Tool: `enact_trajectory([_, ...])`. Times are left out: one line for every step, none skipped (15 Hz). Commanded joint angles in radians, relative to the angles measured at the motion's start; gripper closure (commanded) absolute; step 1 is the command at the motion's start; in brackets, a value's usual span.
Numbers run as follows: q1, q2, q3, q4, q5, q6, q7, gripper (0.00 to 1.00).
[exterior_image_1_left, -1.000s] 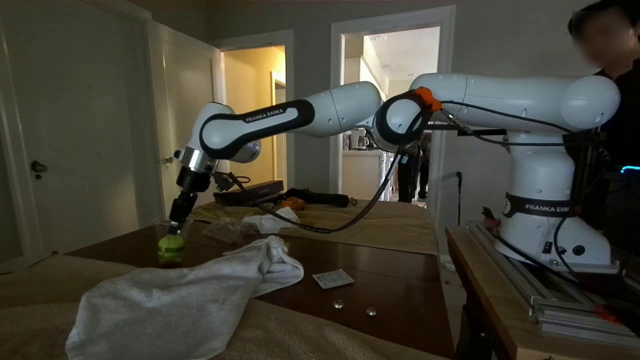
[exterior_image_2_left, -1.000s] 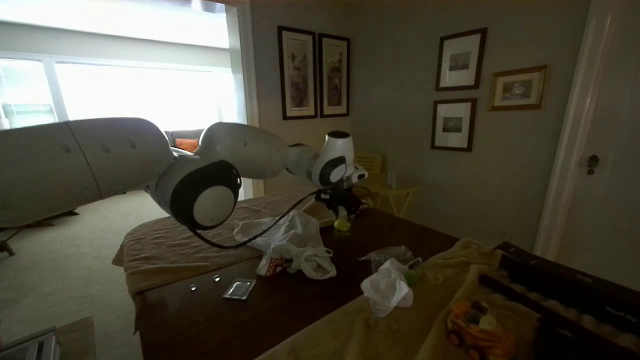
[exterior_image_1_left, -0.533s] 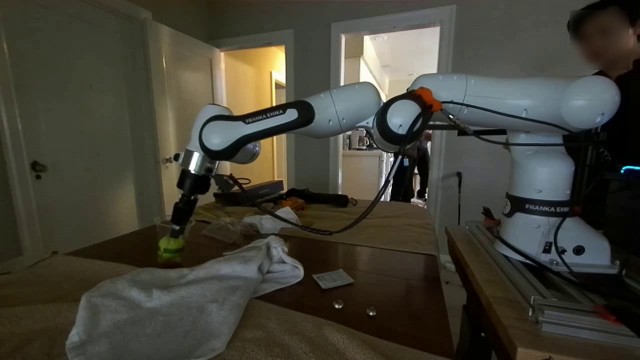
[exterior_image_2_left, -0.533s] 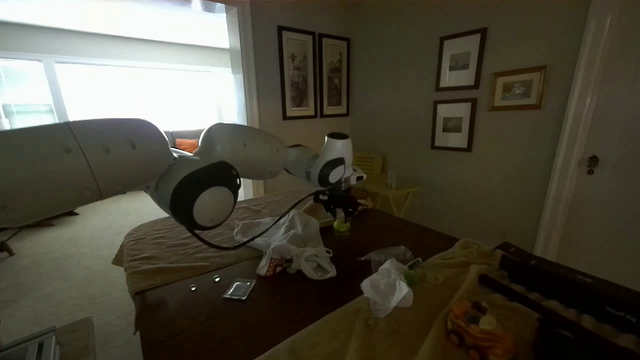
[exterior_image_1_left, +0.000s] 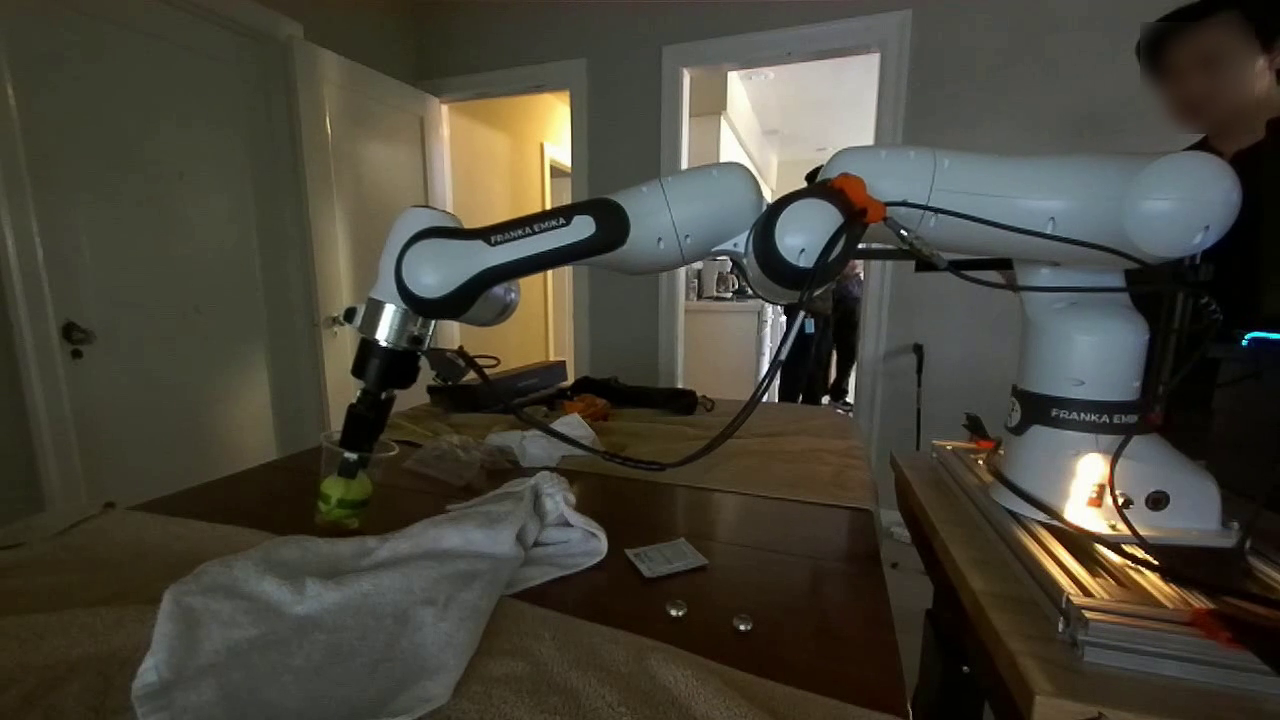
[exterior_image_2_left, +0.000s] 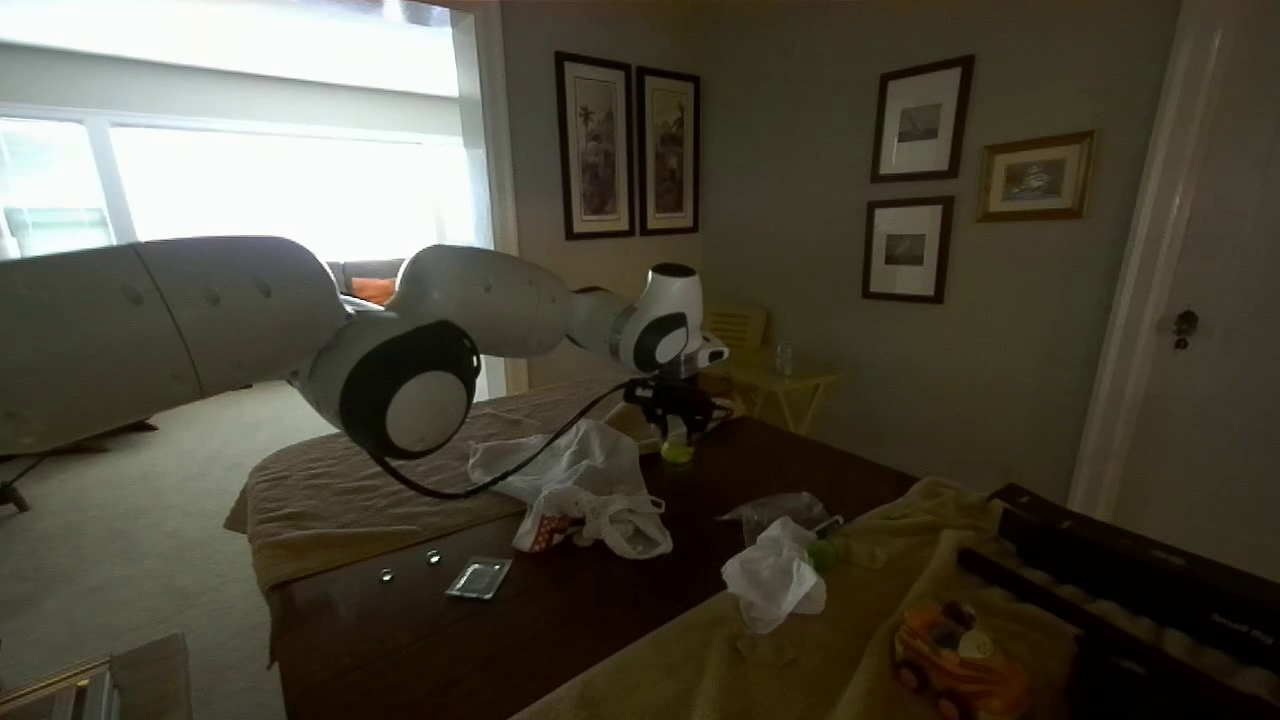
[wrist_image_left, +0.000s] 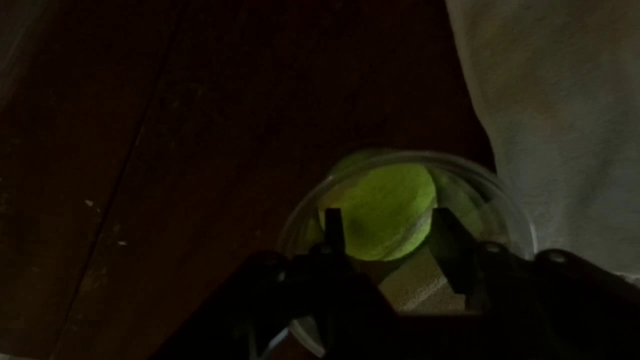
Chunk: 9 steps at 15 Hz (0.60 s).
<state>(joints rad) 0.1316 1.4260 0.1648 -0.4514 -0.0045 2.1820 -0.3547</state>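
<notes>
A black two-fingered gripper (wrist_image_left: 387, 215) reaches into a round, clear plastic cup (wrist_image_left: 507, 220), fingers apart at a fuzzy yellow-green ball (wrist_image_left: 380, 200) inside; whether clamped, I cannot tell. In an exterior view, they're near the far edge of the dark wooden tabletop (exterior_image_2_left: 805, 465).

Your exterior views look across the table (exterior_image_1_left: 795, 550) from roughly opposite sides, sharing the tool (exterior_image_1_left: 350, 466); in an exterior view you face doorways (exterior_image_1_left: 780, 130), in an exterior view framed pictures (exterior_image_2_left: 918, 120). Your wrist view looks closely down into the cup (wrist_image_left: 505, 220).
</notes>
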Motion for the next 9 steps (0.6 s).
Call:
enact_trajectory([-0.002, -0.027, -0.008, 0.000, 0.017, 0.018, -0.012, 0.82])
enact_trajectory([-0.003, -0.034, -0.008, 0.001, 0.017, 0.020, -0.016, 0.89])
enact_trajectory([-0.001, -0.039, -0.011, 0.005, 0.014, 0.022, -0.017, 0.87])
enact_trajectory([0.000, -0.045, -0.013, 0.007, 0.013, 0.023, -0.019, 0.99])
enact_trajectory([0.001, -0.051, -0.016, 0.007, 0.011, 0.025, -0.020, 1.00])
enact_trajectory([0.001, -0.056, -0.018, 0.007, 0.011, 0.027, -0.021, 1.00])
enact_trajectory([-0.001, -0.062, -0.022, 0.009, 0.009, 0.034, -0.017, 1.00])
enact_trajectory([-0.004, -0.067, -0.028, 0.011, 0.008, 0.044, -0.008, 1.00])
enact_trajectory([-0.011, -0.073, -0.041, 0.011, 0.003, 0.060, 0.013, 1.00])
